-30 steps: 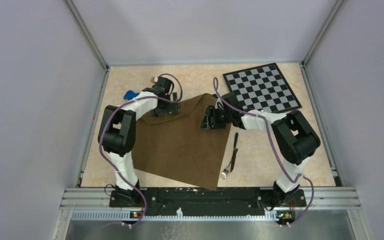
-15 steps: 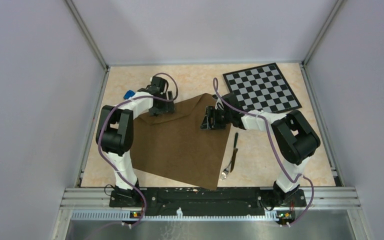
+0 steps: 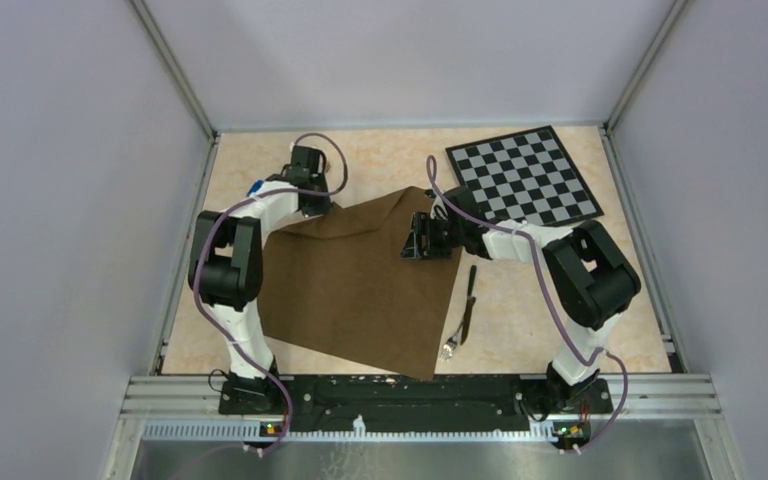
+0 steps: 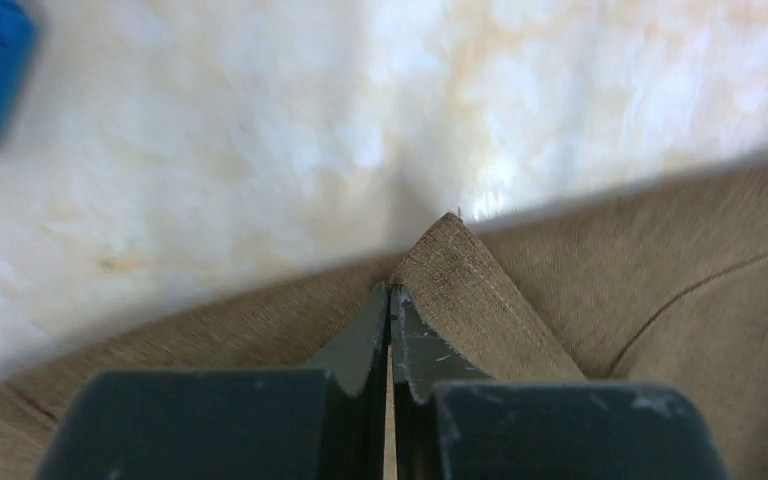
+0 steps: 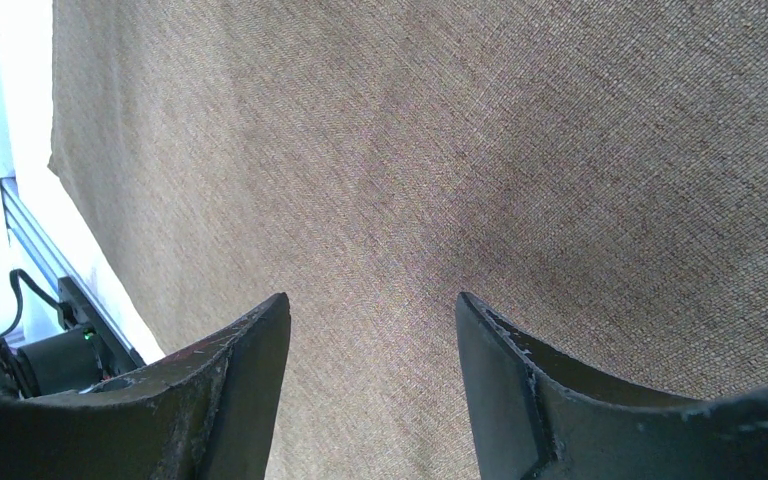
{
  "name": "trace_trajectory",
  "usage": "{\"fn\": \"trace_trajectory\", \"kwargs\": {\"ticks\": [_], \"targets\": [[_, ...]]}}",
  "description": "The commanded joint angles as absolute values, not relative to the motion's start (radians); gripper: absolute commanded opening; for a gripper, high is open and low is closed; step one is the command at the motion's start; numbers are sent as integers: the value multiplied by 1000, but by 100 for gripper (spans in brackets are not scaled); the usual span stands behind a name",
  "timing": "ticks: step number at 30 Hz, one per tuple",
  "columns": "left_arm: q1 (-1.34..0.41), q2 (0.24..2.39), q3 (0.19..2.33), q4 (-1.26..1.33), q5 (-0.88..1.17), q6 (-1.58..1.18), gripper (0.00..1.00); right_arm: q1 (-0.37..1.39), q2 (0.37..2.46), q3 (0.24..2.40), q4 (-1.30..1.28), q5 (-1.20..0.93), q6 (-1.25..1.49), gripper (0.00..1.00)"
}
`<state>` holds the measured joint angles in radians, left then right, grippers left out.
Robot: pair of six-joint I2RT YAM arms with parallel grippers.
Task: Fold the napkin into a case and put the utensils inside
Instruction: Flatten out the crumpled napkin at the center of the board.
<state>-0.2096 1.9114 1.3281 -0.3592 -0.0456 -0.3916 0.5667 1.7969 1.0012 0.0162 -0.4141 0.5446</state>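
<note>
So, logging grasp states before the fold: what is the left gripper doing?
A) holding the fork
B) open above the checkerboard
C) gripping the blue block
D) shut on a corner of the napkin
D: the left wrist view shows the left gripper closed on a raised corner of the napkin.

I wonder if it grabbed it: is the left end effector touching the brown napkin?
Touching. The left wrist view shows the left end effector pinching the napkin at its edge.
</note>
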Motion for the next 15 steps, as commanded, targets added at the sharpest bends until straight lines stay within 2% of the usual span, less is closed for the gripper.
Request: {"fn": "trace_trajectory", "kwargs": {"ticks": [1, 15], "targets": [[-146, 1874, 1400, -222, -56, -387, 2, 564, 1780, 1014, 46, -419, 545, 61], [-9, 2247, 1861, -356, -5, -368, 0, 551, 1820, 1121, 2, -361, 542, 61]]}}
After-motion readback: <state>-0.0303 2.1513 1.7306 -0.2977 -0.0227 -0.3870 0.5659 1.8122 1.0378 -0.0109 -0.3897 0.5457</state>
